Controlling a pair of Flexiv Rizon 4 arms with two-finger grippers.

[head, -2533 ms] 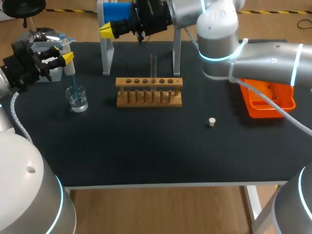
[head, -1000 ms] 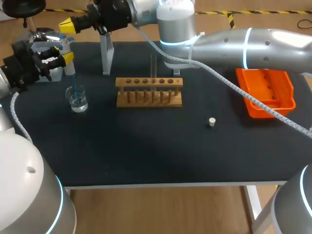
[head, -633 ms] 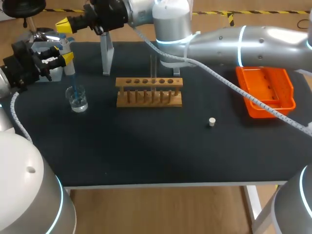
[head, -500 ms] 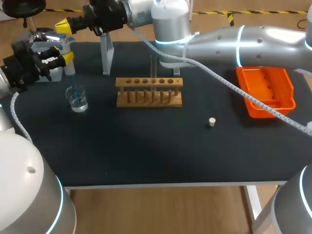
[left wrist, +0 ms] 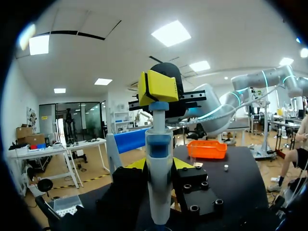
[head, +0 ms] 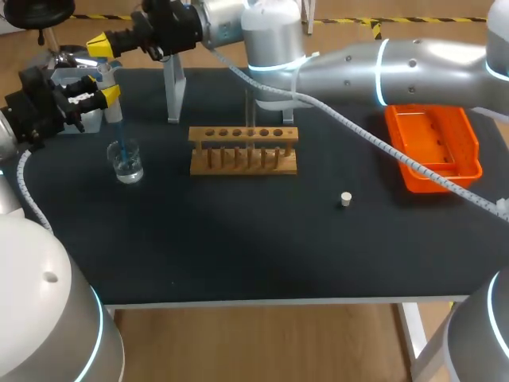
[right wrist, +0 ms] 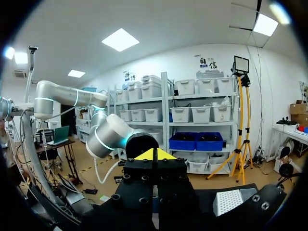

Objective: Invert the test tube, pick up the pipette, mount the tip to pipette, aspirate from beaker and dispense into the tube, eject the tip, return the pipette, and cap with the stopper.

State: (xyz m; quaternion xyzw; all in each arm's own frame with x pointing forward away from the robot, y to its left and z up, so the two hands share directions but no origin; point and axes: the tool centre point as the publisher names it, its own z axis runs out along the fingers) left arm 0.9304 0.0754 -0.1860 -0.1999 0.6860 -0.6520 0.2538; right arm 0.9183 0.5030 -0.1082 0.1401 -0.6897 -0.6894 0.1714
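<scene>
Firmly, the left jaws gripped the pipette (head: 105,78) from both sides, its blue tip (head: 121,137) down in the beaker (head: 127,164). The right jaws, pressed together and empty, sat just over the pipette's top. Farther along the worktop (head: 238,239), the tube (head: 251,107) stood in the rack (head: 243,151); the stopper (head: 345,199) lay apart.

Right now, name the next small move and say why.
Probably press the right gripper down on the plunger: its shut jaws sit directly over the pipette, which the left gripper holds with its blue tip in the beaker.
</scene>
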